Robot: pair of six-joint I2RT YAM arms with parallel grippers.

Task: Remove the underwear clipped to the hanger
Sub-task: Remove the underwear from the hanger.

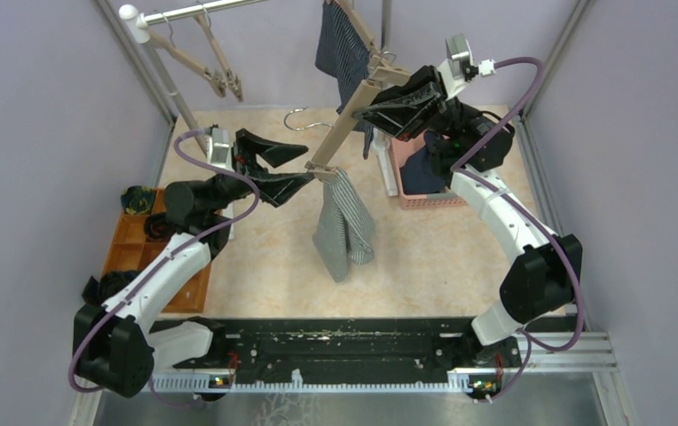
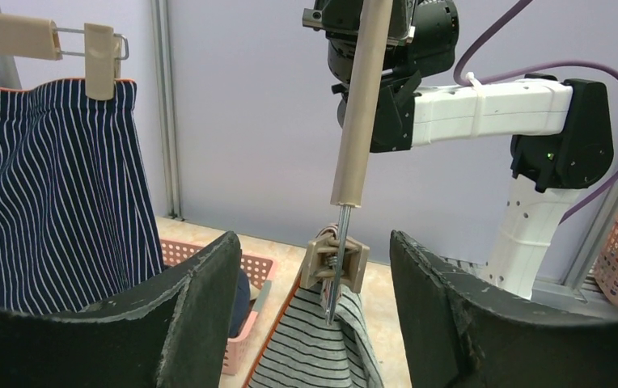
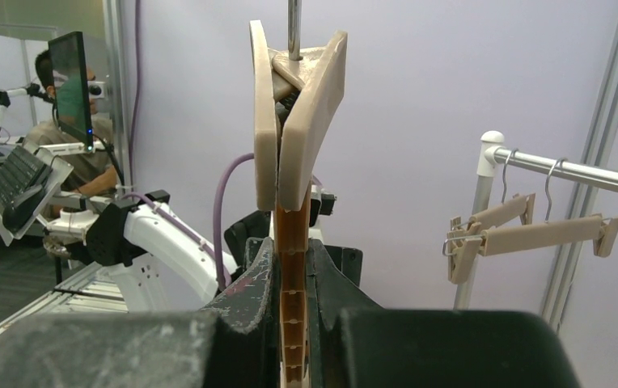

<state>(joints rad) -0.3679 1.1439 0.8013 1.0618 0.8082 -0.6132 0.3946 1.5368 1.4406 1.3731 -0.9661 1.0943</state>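
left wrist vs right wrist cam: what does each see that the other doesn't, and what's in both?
Left wrist only: grey-white striped underwear pinned in a beige hanger clip, dark-blue pinstriped underwear on a second hanger, a pink plastic basket, the open left gripper. Right wrist only: the right gripper shut on the beige hanger bar, that hanger's empty upper clip, two bare beige hangers on a metal rail. Both: the beige hanger bar.

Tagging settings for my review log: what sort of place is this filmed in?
Probably a robotics lab test cell, not a home: plain purple panel walls on metal framing, a clothes rail, and a person at a monitor beyond.
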